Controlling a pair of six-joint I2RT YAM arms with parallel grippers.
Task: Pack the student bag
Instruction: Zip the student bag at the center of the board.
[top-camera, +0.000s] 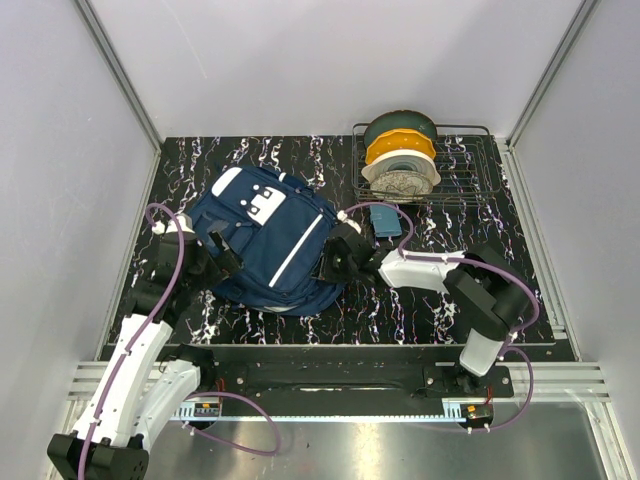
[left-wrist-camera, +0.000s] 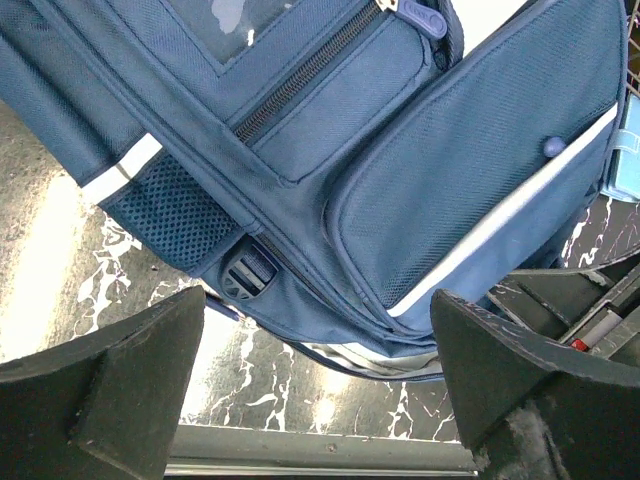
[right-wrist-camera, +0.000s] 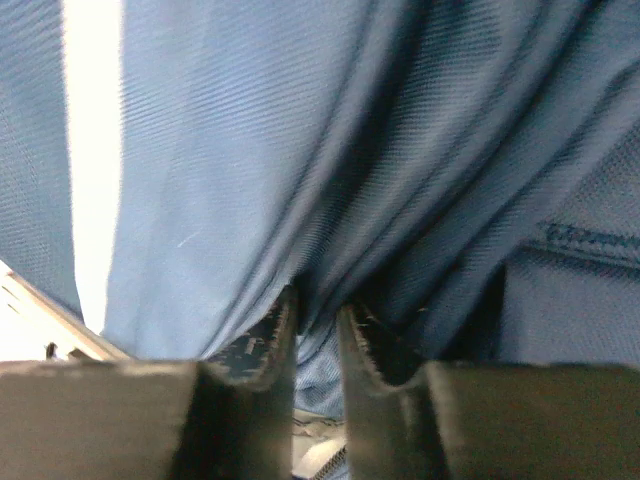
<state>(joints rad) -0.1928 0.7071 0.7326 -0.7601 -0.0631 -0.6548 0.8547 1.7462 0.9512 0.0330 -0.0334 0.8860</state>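
The student bag (top-camera: 265, 235), navy blue with white stripe trim, lies flat at the middle left of the black marbled table (top-camera: 440, 300). My left gripper (top-camera: 222, 255) stands open at the bag's left edge. In the left wrist view its fingers (left-wrist-camera: 120, 380) straddle bare table just short of the bag (left-wrist-camera: 400, 150), with nothing between them. My right gripper (top-camera: 330, 262) presses into the bag's right edge. The right wrist view shows its jaws close together with a fold of the bag's blue fabric (right-wrist-camera: 300, 150) pinched in the right gripper (right-wrist-camera: 317, 310).
A wire rack (top-camera: 470, 175) at the back right holds plates and bowls standing in a row. A small light-blue object (top-camera: 385, 220) lies in front of the rack, beside the bag. Grey walls enclose the table on three sides.
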